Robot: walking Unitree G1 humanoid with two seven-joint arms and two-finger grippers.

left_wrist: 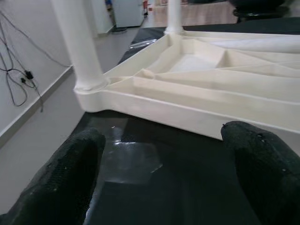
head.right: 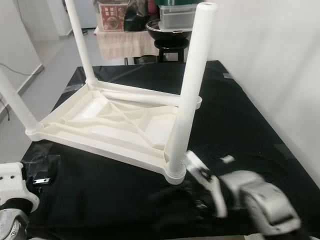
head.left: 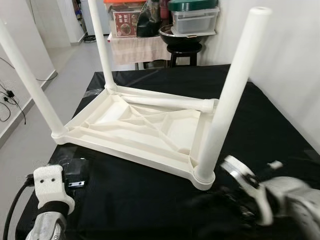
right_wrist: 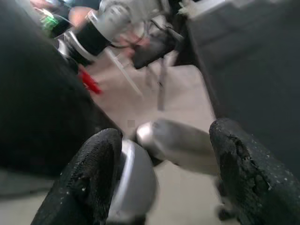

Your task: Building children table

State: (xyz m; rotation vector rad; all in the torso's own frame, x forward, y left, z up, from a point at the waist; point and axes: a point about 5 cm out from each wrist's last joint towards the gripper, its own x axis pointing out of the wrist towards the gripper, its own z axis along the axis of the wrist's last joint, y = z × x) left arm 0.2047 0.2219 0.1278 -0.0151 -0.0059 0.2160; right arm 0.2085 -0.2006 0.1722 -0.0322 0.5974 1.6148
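Both grippers are hanging low with fingers spread: left gripper (left_wrist: 159,183) facing the upturned table top (head.left: 145,130) on the black cloth (head.left: 130,195), right gripper (right_wrist: 164,173) blurred beside the nearest leg (head.left: 230,95). Three legs are standing; the loose leg (head.left: 170,101) lying beyond probably wants lifting upright into the far right corner socket.

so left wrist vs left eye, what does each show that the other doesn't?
Left wrist: the left gripper, its black fingers spread apart over the black cloth, and a clear plastic scrap between them.
Left eye: the loose leg lying across the upturned tabletop, the standing near-right leg, the blurred right arm, and a stool with bins behind.
Both: the tabletop's ribbed underside and its near-left leg.
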